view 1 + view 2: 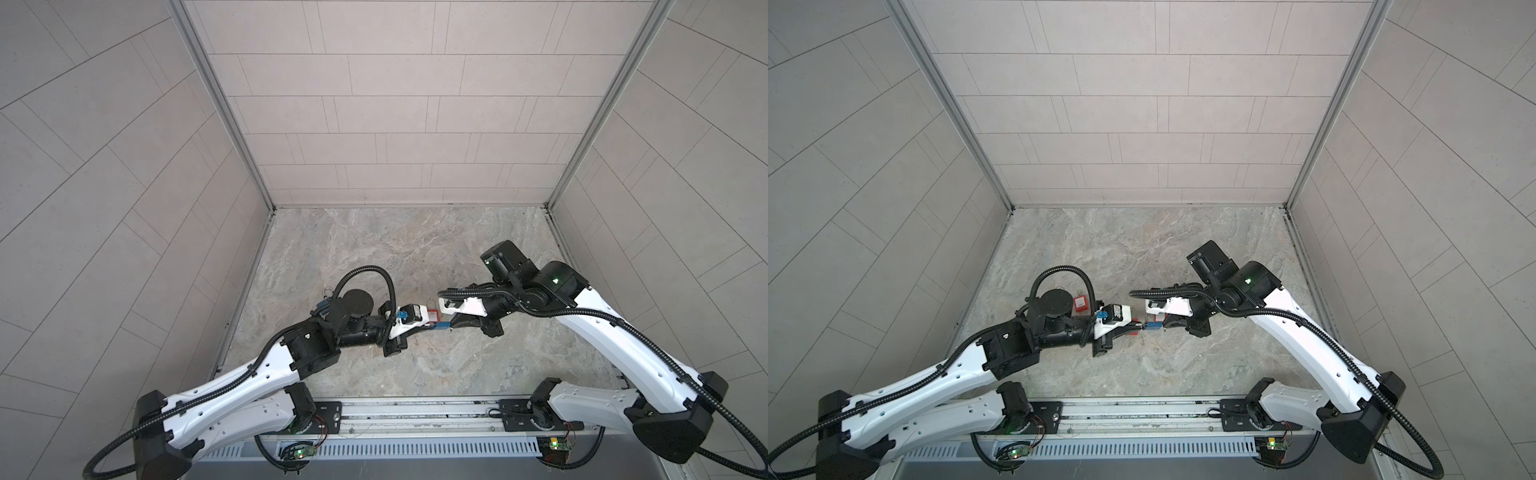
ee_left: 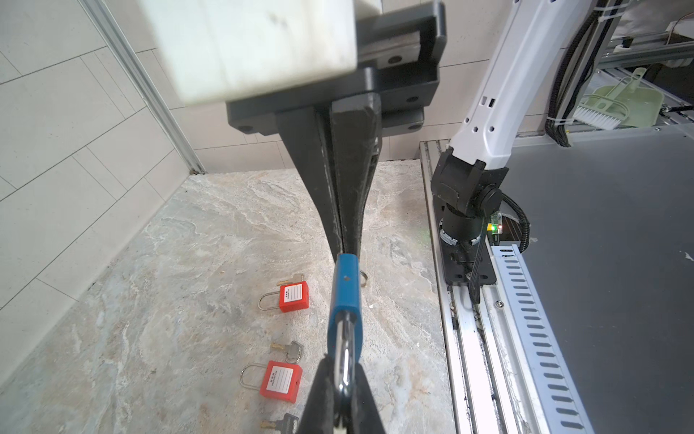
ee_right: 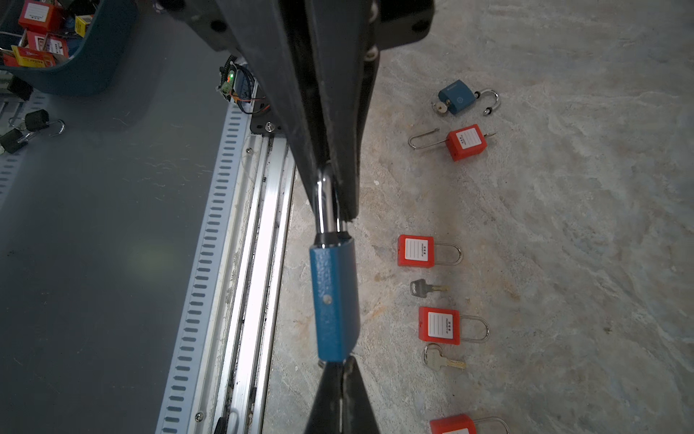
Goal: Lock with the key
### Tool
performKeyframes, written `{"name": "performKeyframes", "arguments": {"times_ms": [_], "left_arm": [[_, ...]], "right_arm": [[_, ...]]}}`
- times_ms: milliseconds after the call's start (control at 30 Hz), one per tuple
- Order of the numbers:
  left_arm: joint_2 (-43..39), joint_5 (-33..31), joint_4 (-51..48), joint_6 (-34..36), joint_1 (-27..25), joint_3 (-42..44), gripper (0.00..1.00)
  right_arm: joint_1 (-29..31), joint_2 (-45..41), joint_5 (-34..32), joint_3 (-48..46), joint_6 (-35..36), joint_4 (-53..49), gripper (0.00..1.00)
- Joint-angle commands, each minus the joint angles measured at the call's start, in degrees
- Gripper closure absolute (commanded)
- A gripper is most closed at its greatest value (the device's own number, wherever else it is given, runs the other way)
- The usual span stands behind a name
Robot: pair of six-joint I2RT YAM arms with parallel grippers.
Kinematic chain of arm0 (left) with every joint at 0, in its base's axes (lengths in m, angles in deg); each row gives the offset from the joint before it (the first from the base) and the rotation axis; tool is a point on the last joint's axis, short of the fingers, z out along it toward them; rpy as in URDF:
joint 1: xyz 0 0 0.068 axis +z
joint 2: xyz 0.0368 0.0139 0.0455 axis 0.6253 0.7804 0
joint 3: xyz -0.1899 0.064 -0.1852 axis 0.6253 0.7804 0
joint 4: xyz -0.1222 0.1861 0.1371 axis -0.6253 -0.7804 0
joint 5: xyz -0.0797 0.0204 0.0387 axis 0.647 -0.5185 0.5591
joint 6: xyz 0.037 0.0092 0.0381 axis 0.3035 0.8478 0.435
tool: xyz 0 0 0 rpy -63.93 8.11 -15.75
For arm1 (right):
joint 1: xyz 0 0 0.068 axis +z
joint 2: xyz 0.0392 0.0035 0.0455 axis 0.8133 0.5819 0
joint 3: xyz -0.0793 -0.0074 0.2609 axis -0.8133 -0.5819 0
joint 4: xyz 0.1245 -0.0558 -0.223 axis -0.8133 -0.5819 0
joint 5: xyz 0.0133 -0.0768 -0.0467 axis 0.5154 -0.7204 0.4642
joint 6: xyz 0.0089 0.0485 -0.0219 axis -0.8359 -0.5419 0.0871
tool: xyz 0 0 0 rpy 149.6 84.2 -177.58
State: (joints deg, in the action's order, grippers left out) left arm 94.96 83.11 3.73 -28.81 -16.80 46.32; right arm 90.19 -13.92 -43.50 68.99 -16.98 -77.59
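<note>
Both grippers meet over the middle of the tabletop (image 3: 563,263), with the blue padlock (image 3: 334,300) held between them, off the surface.

- Fingers of the left gripper are clamped on the steel shackle (image 3: 325,203).
- Fingers of the right gripper are pressed together at the padlock's base end. A silver sliver (image 3: 321,363) shows there; cannot tell whether it is the key.

Loose on the tabletop:
- A red padlock (image 3: 415,251) with its shackle closed, and a loose key (image 3: 424,288) just beside it.
- A second red padlock (image 3: 438,325), also closed, with a second key (image 3: 440,359) near it.
- An open red padlock (image 3: 465,142), its shackle swung out.
- A spare blue padlock (image 3: 456,97), its shackle open and a key in its base.

Container: a dark blue bin (image 3: 90,71) sits off the tabletop on the grey deck (image 3: 94,244). Inside are red white-labelled pieces (image 3: 37,15) and yellow-and-red cartons (image 3: 28,56), heaped together. The count is unclear, and I cannot say whether the red pieces are boxes or locks.
</note>
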Motion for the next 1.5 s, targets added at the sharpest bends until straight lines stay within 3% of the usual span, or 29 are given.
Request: {"name": "performKeyframes", "arguments": {"times_ms": [0, 367, 700, 1033, 1300, 1467], "left_arm": [[-3.1, -0.2, 0.3, 2.4, 0.5, -0.2, 1.00], [0.0, -2.0, -3.9, -1.6, 1.2, -2.0, 1.00], [4.8, 3.1, 3.1, -6.8, 2.9, -1.3, 1.00], [5.0, 11.7, 8.4, -12.3, 8.6, 0.2, 1.00], [4.6, 12.6, 7.8, -2.6, 8.4, -0.2, 1.00], [6.6, 12.2, 1.6, 0.7, 8.4, -3.3, 1.00]], "right_arm": [[-1.7, -0.9, -7.3, -1.3, -1.0, -5.6, 1.00], [-1.9, -1.4, -11.6, -1.9, -3.5, -3.9, 1.00], [-1.9, -4.1, -12.9, -3.9, -3.6, -2.4, 1.00], [-1.9, -9.1, -15.1, -9.3, -5.3, -0.3, 1.00], [-2.1, -7.4, -6.7, -7.4, -2.6, -5.3, 1.00], [-2.4, -8.4, -9.3, -8.0, -5.2, -2.8, 1.00]]}}
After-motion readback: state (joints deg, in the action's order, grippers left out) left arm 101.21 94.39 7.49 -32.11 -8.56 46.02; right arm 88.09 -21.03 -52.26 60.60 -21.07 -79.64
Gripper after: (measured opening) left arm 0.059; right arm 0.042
